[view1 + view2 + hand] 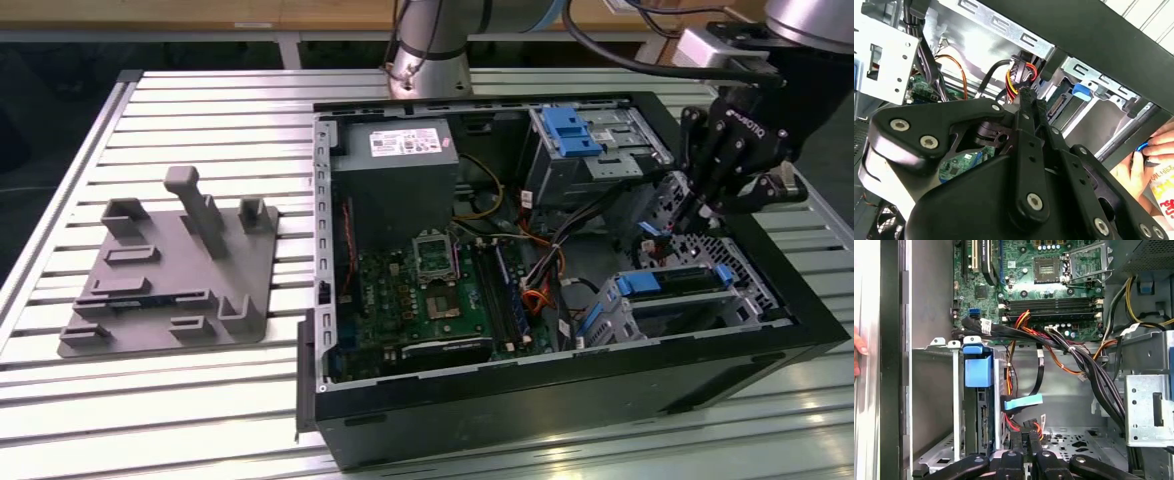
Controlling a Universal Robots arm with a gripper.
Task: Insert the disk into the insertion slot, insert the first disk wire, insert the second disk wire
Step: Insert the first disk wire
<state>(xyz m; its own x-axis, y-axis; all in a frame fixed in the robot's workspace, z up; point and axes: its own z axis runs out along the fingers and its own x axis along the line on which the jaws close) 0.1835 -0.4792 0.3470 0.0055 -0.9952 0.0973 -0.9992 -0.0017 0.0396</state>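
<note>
While I reach down into the open case [534,400] on the worktop [200,100], my hand [685,226] hangs at the end nearer the exterior view's right, between the cage with the wide blue latch [574,130] and the slot [701,312]. My fingers are drawn almost together. In both wrist views their tips [1026,95] [1027,437] meet at a small black plug [1021,71] [1029,426] trailing red, yellow and black wires. The plug seems to be pinched between them, though my own knuckles cover much of the grip.

The disk [674,282] is seated in the slot, its blue carrier showing at both ends in the exterior view. In the first wrist view I see it edge-on [983,420] between the slot's grey rails [956,405], with the carrier's blue tab [977,367] standing out at the mouth. In the second wrist view its connector edge [1059,107] faces my fingertips, near the plug but apart from it.

A flat blue plug [1024,402] on a black cable hangs free just beside the disk, joined to nothing. Beyond it lies the motherboard [1054,270], with bundled black cables running across.

A person's fingers [1149,155] [858,352] hold a labelled item beyond the outer wall of the case. A grey fixture [174,270] sits on the worktop, well apart from the case.
</note>
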